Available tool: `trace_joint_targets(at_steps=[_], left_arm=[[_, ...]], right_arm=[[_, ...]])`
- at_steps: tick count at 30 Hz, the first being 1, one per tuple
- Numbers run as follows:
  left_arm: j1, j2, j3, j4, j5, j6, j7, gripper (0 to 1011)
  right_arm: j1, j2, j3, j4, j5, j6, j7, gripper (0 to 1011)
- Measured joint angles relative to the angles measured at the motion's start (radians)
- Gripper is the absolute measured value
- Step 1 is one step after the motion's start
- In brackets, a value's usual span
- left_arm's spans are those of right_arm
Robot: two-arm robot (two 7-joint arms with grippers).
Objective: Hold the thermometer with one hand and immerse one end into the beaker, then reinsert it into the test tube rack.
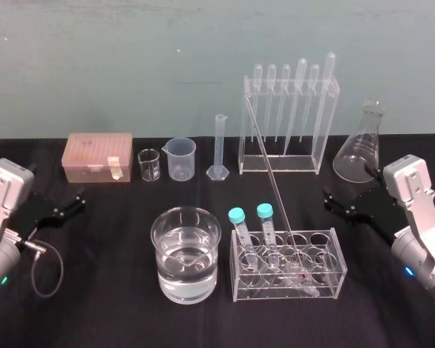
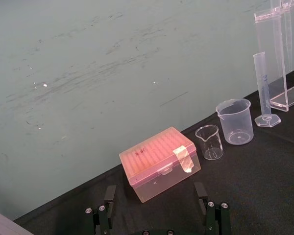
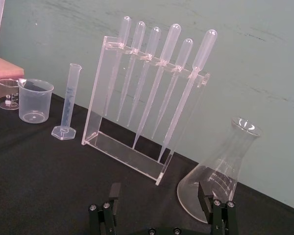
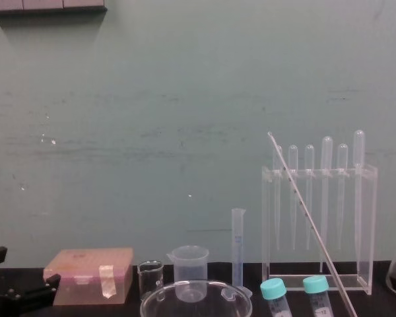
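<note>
Thermometer (image 1: 275, 188), slender glass rod, red tip in boxy acrylic test tube rack (image 1: 338, 270); left hand (image 1: 78, 199), right hand (image 1: 330, 201) released.

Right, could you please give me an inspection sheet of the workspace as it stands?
Surface: black table cloth, no spills seen.
Job's things: thermometer leans in the test tube rack, red tip down; water-filled beaker stands to the rack's left.
Clutter: two capped tubes in the rack; behind, pipette stand, flask, measuring cylinder, plastic beaker, small glass beaker, pink tip box.
Hands: left hand open and empty, at the table's left; right hand open and empty, at the right.
Cables: looped cable beside the left arm.
Surroundings: teal wall; pinkish ledge on it at the top left.
</note>
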State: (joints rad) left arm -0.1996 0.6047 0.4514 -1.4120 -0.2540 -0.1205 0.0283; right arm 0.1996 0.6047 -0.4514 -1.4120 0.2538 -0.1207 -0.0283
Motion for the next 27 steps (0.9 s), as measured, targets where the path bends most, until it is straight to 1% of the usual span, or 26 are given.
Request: trace_joint_targets(at_steps=[27], left_arm=[[0.0,0.0,0.0,0.0,0.0,0.0,0.0,1008]], right_arm=[[0.0,0.0,0.0,0.0,0.0,0.0,0.0,1003]])
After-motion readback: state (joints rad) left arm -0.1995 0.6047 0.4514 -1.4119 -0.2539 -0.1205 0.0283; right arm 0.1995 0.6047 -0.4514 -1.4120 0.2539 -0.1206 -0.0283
